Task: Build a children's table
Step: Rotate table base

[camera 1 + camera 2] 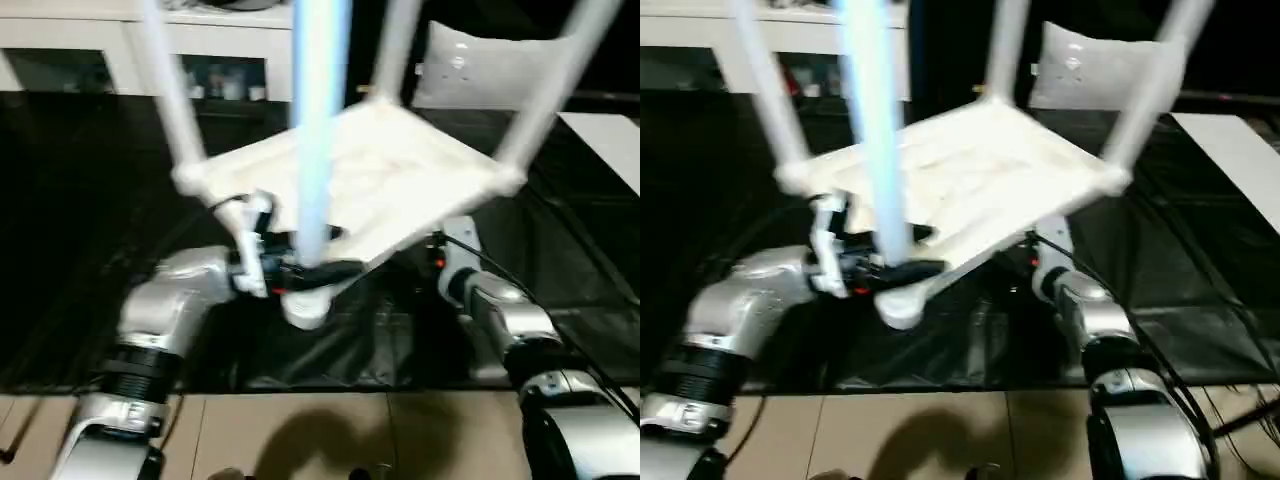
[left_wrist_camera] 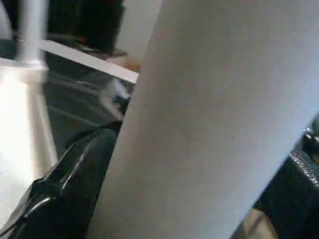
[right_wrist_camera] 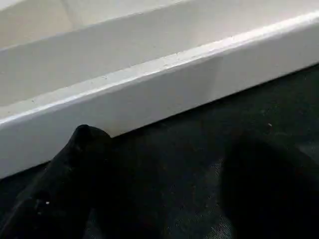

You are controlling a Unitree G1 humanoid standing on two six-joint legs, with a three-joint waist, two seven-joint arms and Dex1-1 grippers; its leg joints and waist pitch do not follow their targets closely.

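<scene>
White table (image 1: 400, 170) rests upside down, left fingers (image 2: 70, 184) clamping its nearest leg (image 1: 320, 130).

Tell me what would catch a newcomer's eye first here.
The upside-down children's table, resting on the dark mat with its four legs pointing up. The nearest leg rises straight toward the camera, gripped near its base by the left gripper. The right gripper sits open beside the tabletop's edge.
</scene>
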